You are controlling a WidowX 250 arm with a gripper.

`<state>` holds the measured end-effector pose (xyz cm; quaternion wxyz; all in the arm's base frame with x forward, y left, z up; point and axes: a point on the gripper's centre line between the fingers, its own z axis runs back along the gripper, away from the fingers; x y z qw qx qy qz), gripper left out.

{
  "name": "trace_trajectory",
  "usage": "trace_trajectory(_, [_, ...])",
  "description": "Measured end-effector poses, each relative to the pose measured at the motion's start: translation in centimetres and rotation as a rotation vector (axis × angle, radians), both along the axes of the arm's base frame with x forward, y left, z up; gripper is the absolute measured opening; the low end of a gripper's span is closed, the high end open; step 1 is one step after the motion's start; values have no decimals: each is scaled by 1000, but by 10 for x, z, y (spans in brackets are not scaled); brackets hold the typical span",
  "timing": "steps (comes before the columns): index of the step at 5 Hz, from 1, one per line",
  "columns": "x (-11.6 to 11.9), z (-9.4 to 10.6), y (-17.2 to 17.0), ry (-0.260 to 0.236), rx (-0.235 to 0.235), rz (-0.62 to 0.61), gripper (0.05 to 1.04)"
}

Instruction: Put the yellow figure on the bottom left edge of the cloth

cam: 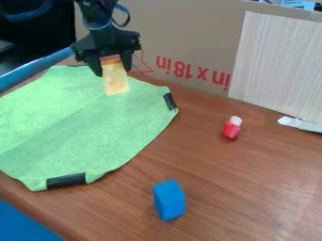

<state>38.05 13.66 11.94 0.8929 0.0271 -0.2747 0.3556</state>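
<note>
The black gripper (114,69) hangs down over the far edge of the green cloth (82,127), near the cardboard (189,33). Its two fingers are closed on the sides of the yellow figure (116,81), a flat, oblong piece, and pinch it between them. The figure points downward, over the far part of the cloth; whether its lower end touches the cloth, one cannot tell. The cloth lies on the brown wooden table (232,188), with one black strip (66,180) at its near edge and another black strip (170,101) at its right edge. To the right of the cloth, apart from it, are the blue block (169,200) and the small red object with a white end (232,128).
</note>
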Motion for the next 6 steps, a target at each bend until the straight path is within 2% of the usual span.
trace_trajectory(1, [-4, 5, 21, -14, 0, 54, 724])
trace_trajectory(2, [-13, 3, 39, -6, 7, 70, 723])
trace_trajectory(3, [-31, 2, 70, -2, 8, 105, 723])
trace_trajectory(4, [-53, -1, 97, 29, -1, 101, 724])
trace_trajectory(5, [-77, -18, 112, 113, 103, 68, 723])
trace_trajectory(6, [-96, -15, 130, 158, 177, 69, 723])
